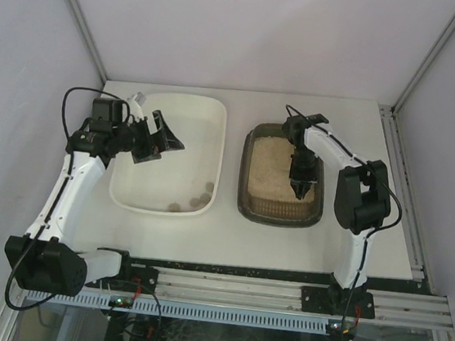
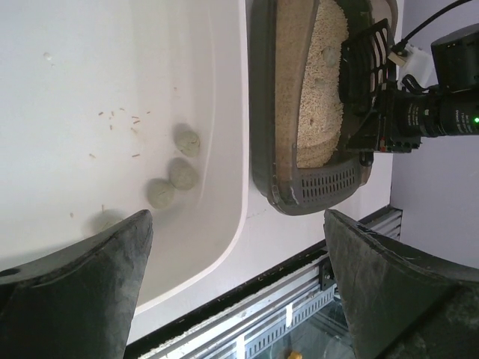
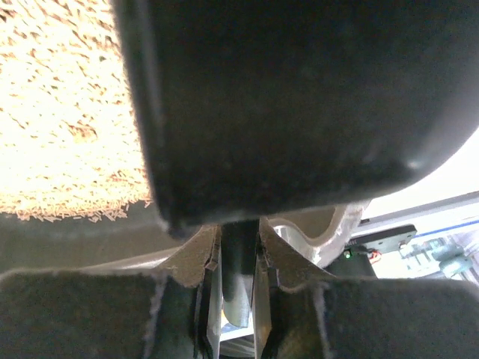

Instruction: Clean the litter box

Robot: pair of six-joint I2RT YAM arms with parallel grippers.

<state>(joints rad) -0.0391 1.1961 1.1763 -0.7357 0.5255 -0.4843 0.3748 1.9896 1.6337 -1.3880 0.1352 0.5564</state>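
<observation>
Black scoop (image 3: 299, 97), one only, filled the right wrist view, its handle clenched in the right claw (image 3: 238, 293). Directly beneath that claw lay the single litter box (image 1: 245, 181), on the right half of the surface (image 1: 285, 244), midway between the near and far edges, with the scoop over the sandy litter towards the box's near end. One white tub (image 1: 220, 149) stood just beside the box on the left, holding four clear grey clumps (image 2: 182, 173). Above the tub's left side hung the left claw (image 2: 238, 224), released wide, well apart from the box.

Grey clumps (image 1: 202, 194) in white tub (image 1: 185, 124)
</observation>
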